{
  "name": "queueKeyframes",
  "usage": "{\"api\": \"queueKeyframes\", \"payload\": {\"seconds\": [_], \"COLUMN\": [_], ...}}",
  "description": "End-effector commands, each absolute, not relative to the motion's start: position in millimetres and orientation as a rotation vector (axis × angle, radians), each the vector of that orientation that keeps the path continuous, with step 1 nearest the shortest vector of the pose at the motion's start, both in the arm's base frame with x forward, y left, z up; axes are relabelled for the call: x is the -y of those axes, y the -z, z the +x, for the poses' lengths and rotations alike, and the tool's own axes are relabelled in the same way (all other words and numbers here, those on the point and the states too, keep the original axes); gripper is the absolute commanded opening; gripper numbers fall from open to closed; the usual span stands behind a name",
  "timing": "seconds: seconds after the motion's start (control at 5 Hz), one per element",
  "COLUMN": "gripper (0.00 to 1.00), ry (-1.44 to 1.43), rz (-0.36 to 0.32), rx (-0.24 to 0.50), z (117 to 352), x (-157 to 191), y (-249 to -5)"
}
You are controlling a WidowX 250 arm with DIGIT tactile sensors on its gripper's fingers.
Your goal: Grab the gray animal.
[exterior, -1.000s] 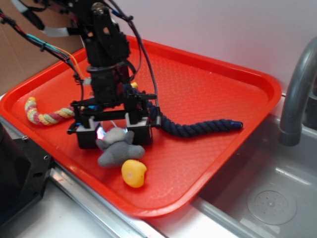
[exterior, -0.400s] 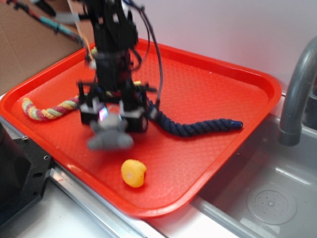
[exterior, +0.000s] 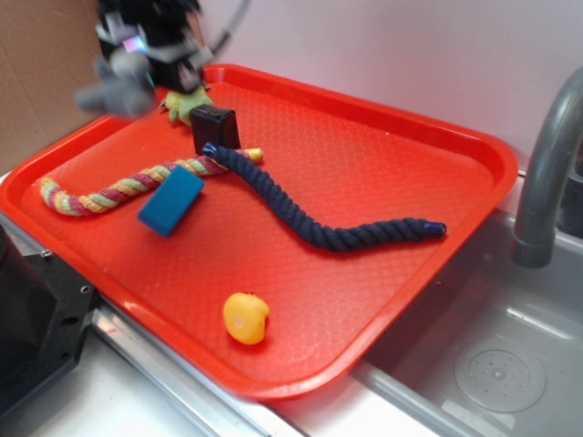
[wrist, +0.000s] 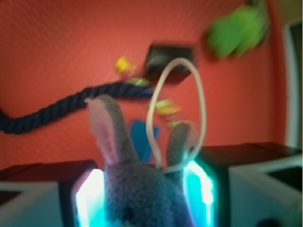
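The gray animal point(exterior: 116, 91) hangs blurred in the air above the tray's far left corner, held in my gripper point(exterior: 137, 56). In the wrist view the gray animal point(wrist: 142, 189) fills the space between the two glowing pads point(wrist: 90, 198), ears up, its white string loop point(wrist: 177, 113) standing out in front. The gripper point(wrist: 144, 203) is shut on its body, well above the red tray point(wrist: 57, 56).
On the tray point(exterior: 383, 164) lie a dark blue rope point(exterior: 310, 218), a multicoloured rope point(exterior: 100, 196), a blue block point(exterior: 171, 200), a black cube point(exterior: 216, 128), a green fuzzy toy point(exterior: 187, 102) and a yellow duck point(exterior: 246, 318). A sink point(exterior: 496, 364) with a faucet point(exterior: 547, 164) is at right.
The gripper has lifted the gray animal off the tray and carried it up and to the far left. The blue block, black cube and green toy, hidden before, now show.
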State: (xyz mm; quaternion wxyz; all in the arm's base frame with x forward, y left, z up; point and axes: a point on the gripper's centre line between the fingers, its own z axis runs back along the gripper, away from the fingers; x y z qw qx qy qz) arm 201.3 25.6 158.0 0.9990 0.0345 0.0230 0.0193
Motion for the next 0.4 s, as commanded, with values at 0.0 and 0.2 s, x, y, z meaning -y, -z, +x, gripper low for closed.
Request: {"api": "queueKeyframes", "payload": {"seconds": [0.0,0.2], "gripper": [0.00,0.00], "ry": [-0.111,-0.085], "rz": [0.123,0.111], "rx": [0.101,0.150], "z": [181,171], "x": [-62,-52], "y": [-216,-228]}}
